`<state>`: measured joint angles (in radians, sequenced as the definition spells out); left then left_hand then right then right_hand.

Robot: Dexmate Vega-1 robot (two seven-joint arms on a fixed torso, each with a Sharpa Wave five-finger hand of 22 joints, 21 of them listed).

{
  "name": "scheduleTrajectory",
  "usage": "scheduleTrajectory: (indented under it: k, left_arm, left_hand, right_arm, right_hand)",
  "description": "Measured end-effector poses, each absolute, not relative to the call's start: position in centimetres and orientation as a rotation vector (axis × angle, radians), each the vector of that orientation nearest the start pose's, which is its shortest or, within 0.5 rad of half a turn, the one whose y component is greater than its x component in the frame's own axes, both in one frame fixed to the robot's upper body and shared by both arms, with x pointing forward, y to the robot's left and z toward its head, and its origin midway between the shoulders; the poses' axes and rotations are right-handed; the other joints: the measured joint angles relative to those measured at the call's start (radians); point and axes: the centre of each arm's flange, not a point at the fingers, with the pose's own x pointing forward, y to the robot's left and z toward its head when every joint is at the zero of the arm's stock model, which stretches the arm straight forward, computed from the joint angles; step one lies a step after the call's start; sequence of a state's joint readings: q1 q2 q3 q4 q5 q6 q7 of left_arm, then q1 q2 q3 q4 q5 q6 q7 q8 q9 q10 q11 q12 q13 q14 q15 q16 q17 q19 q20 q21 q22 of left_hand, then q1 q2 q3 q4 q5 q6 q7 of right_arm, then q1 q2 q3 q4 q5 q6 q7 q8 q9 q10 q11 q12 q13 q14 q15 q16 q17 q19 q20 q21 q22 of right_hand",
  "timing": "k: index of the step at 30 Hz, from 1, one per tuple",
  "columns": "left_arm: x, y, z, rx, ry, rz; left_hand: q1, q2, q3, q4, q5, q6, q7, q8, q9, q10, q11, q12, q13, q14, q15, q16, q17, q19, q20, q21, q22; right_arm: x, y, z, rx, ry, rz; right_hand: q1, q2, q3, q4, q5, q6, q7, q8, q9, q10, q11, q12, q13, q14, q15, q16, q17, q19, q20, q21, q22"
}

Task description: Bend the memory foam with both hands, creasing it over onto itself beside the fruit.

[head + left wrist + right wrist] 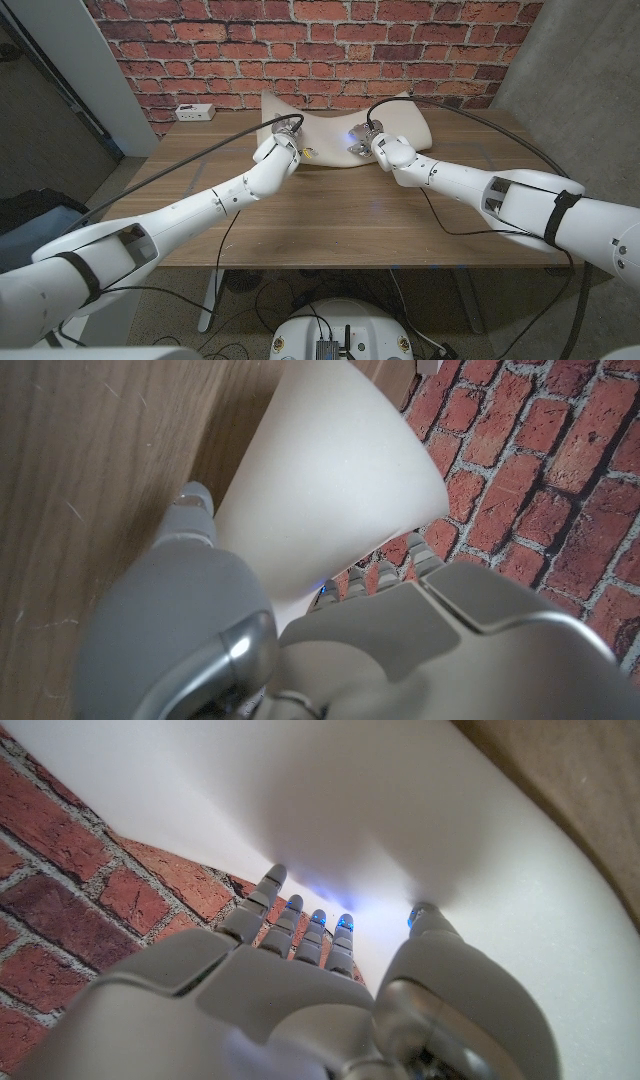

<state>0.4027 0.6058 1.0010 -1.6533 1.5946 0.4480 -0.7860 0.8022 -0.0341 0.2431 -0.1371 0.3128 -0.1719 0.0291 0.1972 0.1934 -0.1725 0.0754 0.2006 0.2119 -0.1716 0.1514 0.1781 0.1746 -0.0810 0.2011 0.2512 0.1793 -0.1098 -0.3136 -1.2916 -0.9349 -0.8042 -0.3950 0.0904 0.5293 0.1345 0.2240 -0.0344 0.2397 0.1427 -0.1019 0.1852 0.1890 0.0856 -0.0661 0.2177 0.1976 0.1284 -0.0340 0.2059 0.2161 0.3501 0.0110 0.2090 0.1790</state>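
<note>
A cream memory foam [335,112] sheet lies at the back of the table, against the brick wall, with both ends curled upward. My left hand [281,137] is open around its left part; in the left wrist view the foam [330,490] rises in a curved flap between thumb [190,520] and fingers. My right hand [366,138] is open at the right part, and the right wrist view shows the fingertips [300,915] at the foam's [420,810] edge and the thumb on its near face. A small yellowish thing [309,152], too small to identify, lies by the foam's front edge between the hands.
A small white box lies at the table's back left, next to the brick wall [300,40]. Black cables [200,155] run from both wrists across the wooden table [330,220]. A grey wall panel stands at the right.
</note>
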Motion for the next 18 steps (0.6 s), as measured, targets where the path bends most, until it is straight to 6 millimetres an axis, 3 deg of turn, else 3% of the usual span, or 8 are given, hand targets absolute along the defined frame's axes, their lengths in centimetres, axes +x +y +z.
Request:
scheduleTrajectory:
  k: [2,5,7,9,12,16,18]
  left_arm:
    - [62.8,14.0,7.0,2.344,-0.102,0.365]
    - [63.3,14.2,6.7,2.362,-0.096,0.379]
    - [63.6,14.2,6.4,2.376,-0.101,0.394]
    - [63.9,14.3,6.0,2.384,-0.099,0.396]
    - [64.1,14.2,5.9,2.393,-0.142,0.442]
    - [64.4,14.2,5.5,2.39,-0.167,0.449]
    - [64.6,14.3,5.5,2.381,-0.173,0.441]
  left_hand:
    - [0.031,0.03,0.022,-0.01,-0.011,0.0,0.0,0.011,0.0,0.002,-0.003,0.012,0.0,-0.001,-0.017,0.005,0.0,0.019,-0.009,0.0,0.0]
    - [0.117,0.067,0.066,-0.03,-0.041,0.0,0.0,0.037,0.004,0.002,-0.036,0.044,-0.002,0.014,-0.058,0.016,-0.002,0.103,-0.041,0.013,0.0]
    - [0.207,0.083,0.105,-0.039,-0.064,0.0,-0.009,0.06,0.004,0.009,-0.064,0.071,-0.006,0.093,-0.092,0.022,-0.003,0.191,-0.08,0.03,0.0]
    - [0.315,0.106,0.149,-0.044,-0.088,0.016,-0.021,0.085,0.002,0.096,-0.093,0.096,-0.012,0.191,-0.132,0.022,-0.007,0.283,-0.116,0.047,-0.001]
    - [0.429,0.14,0.188,-0.043,-0.113,0.146,-0.032,0.11,-0.004,0.22,-0.118,0.119,-0.017,0.301,-0.179,0.022,-0.007,0.357,-0.153,0.064,0.003]
    - [0.497,0.189,0.213,-0.036,-0.128,0.34,-0.036,0.152,-0.003,0.357,-0.15,0.143,-0.021,0.419,-0.19,0.031,-0.007,0.403,-0.178,0.085,0.013]
    - [0.515,0.206,0.23,-0.034,-0.128,0.407,-0.048,0.168,-0.002,0.417,-0.168,0.154,-0.021,0.477,-0.192,0.034,-0.007,0.419,-0.187,0.096,0.016]
  right_arm:
    - [73.7,-10.6,6.2,-2.001,-0.359,-0.135]
    - [73.8,-10.5,6.2,-2.0,-0.362,-0.133]
    - [73.9,-10.5,6.3,-1.999,-0.363,-0.131]
    - [74.0,-10.5,6.2,-1.999,-0.363,-0.129]
    - [74.0,-10.5,6.2,-1.998,-0.361,-0.128]
    - [74.1,-10.6,6.2,-1.995,-0.358,-0.122]
    - [74.1,-10.6,6.2,-1.991,-0.357,-0.12]
  right_hand:
    - [0.0,0.0,0.0,0.0,0.0,0.0,0.0,0.0,0.0,0.0,0.0,0.0,0.0,0.0,0.0,0.0,0.0,0.0,0.0,0.0,0.0]
    - [0.0,0.0,0.0,0.0,0.0,0.0,0.0,0.0,0.0,0.0,0.0,0.0,0.0,0.0,0.0,0.0,0.0,0.0,0.0,0.0,0.0]
    - [0.0,0.0,0.0,0.0,0.0,0.0,0.0,0.0,0.0,0.0,0.0,0.0,0.0,0.0,0.0,0.0,0.0,0.0,0.0,0.0,0.0]
    - [0.0,0.0,0.0,0.0,0.0,0.0,0.0,0.0,0.0,0.0,0.0,0.0,0.0,0.0,0.0,0.0,0.0,0.0,0.0,0.0,0.0]
    - [0.0,0.0,0.0,0.0,0.0,0.0,0.0,0.0,0.0,0.0,0.0,0.0,0.0,0.0,0.0,0.0,0.0,0.0,0.0,0.0,0.0]
    - [0.0,0.0,0.0,0.0,0.0,0.0,0.0,0.0,0.0,0.0,0.0,0.0,0.0,0.0,0.0,0.0,0.0,0.001,0.001,0.0,0.0]
    - [0.0,0.0,0.0,0.0,0.0,0.0,0.0,0.001,0.0,0.0,0.0,0.0,0.0,0.0,0.0,0.0,0.0,0.004,0.019,0.0,0.0]
